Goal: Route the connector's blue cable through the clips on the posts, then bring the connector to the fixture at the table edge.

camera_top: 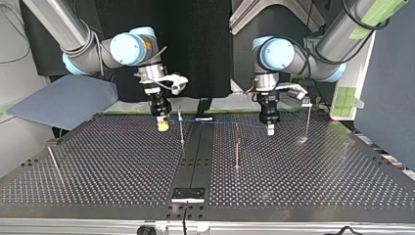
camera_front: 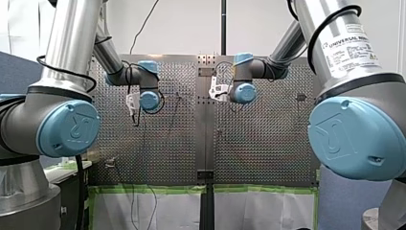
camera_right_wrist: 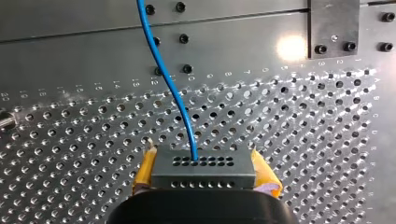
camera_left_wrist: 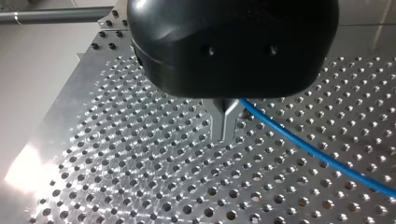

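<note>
Closest to the right wrist camera sits the connector (camera_right_wrist: 203,169), clamped from both sides by my right end effector (camera_right_wrist: 204,163) between its yellow pads (camera_right_wrist: 141,173). Its socket face is turned outward, so the blue cable (camera_right_wrist: 173,95) leaves it freely and arcs off over the bench (camera_right_wrist: 303,140). My left end effector (camera_left_wrist: 227,137) has its metal fingers (camera_left_wrist: 217,123) drawn almost together, with the cable pinched up where they meet (the exact contact is hidden under the black housing (camera_left_wrist: 233,42)) and trailing off to one side. Seen from across the bench, the cable runs almost level between the two end effectors, at about the height of the tops of the posts (camera_top: 180,125). Holding both ends, I judge, keeps it taut enough to lower into a clip. Whether any clip already has it, I cannot tell.
</note>
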`<state>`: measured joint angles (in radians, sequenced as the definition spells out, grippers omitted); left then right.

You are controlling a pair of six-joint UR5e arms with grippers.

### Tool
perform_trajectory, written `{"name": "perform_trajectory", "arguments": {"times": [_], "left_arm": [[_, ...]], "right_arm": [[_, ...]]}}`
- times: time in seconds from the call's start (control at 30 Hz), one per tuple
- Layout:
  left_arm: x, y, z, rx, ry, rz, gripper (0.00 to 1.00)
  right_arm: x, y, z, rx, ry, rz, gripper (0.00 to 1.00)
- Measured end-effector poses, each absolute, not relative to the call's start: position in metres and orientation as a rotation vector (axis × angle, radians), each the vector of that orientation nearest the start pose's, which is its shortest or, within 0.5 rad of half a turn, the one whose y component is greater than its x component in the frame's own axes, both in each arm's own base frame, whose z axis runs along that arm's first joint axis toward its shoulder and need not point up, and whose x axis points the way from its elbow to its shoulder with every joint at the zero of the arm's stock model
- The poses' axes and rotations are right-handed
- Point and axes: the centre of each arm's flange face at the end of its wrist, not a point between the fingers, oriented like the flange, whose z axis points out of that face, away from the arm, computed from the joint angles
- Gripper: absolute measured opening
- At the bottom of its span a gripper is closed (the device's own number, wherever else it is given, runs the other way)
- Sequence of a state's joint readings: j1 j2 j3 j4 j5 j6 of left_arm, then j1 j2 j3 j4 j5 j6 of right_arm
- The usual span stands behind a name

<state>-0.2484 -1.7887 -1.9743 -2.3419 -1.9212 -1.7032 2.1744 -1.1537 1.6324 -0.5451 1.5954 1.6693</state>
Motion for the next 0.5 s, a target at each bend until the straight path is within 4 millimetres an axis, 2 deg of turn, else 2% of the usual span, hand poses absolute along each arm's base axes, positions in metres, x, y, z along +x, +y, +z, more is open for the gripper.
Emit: {"name": "perform_trajectory", "arguments": {"times": [0.3,0.5], "left_arm": [[0.490,-0.224,0.277,-0.218,1.375,-0.083,0.00],[0.497,-0.225,0.268,-0.207,1.397,-0.088,0.00]], "right_arm": [[0.468,-0.448,0.264,1.554,-0.943,1.726,0.00],[0.470,-0.451,0.269,1.550,-0.940,1.731,0.00]]}}
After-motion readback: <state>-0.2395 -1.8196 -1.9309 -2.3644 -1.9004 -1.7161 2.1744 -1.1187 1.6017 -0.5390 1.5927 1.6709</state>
